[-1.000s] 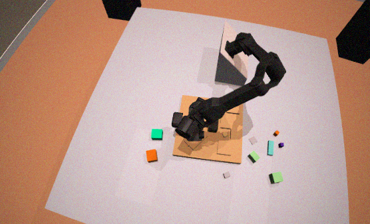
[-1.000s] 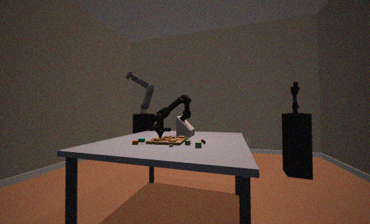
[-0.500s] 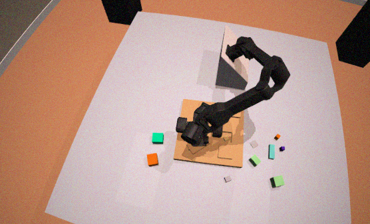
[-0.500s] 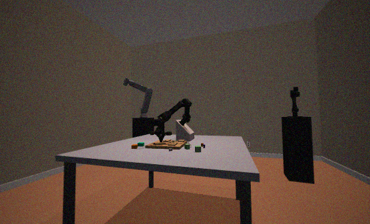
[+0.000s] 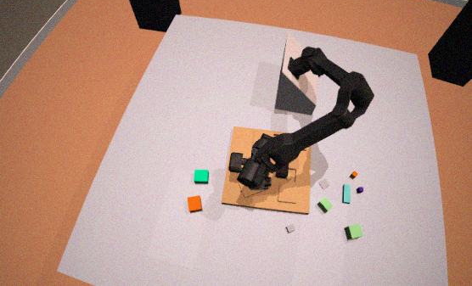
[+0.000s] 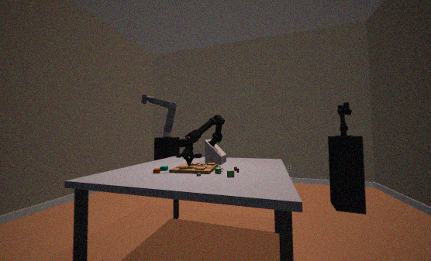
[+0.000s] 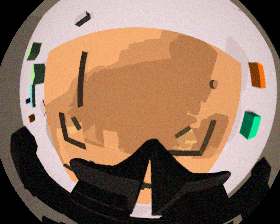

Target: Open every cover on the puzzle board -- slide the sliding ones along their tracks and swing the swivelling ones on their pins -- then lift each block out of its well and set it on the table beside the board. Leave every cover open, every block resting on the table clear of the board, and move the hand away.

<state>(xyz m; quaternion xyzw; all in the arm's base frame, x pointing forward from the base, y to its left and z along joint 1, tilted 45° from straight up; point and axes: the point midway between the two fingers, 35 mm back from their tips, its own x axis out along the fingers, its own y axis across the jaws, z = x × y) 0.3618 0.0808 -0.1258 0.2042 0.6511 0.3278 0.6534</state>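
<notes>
The wooden puzzle board (image 5: 229,195) (image 7: 61,65) lies on the table, with wood-coloured covers and dark slots partly hidden by the arm and its shadow. One cover (image 5: 287,194) shows at its near right. A small round pin (image 7: 213,84) shows in the wrist view. My gripper (image 6: 189,164) (image 7: 152,141) is shut and empty, pointing down low over the board; whether it touches a cover I cannot tell. A green block (image 5: 201,176) (image 6: 164,168) (image 7: 250,125) and an orange block (image 5: 194,204) (image 6: 156,170) (image 7: 256,75) rest on the table left of the board. Well contents are unclear.
Right of the board lie two light green blocks (image 5: 326,204) (image 5: 355,232), a teal bar (image 5: 346,193), a small orange cube (image 5: 354,174) and a purple one (image 5: 360,189). Pale cubes (image 5: 324,184) (image 5: 290,228) lie near the board. A wedge-shaped stand (image 5: 293,97) is behind it.
</notes>
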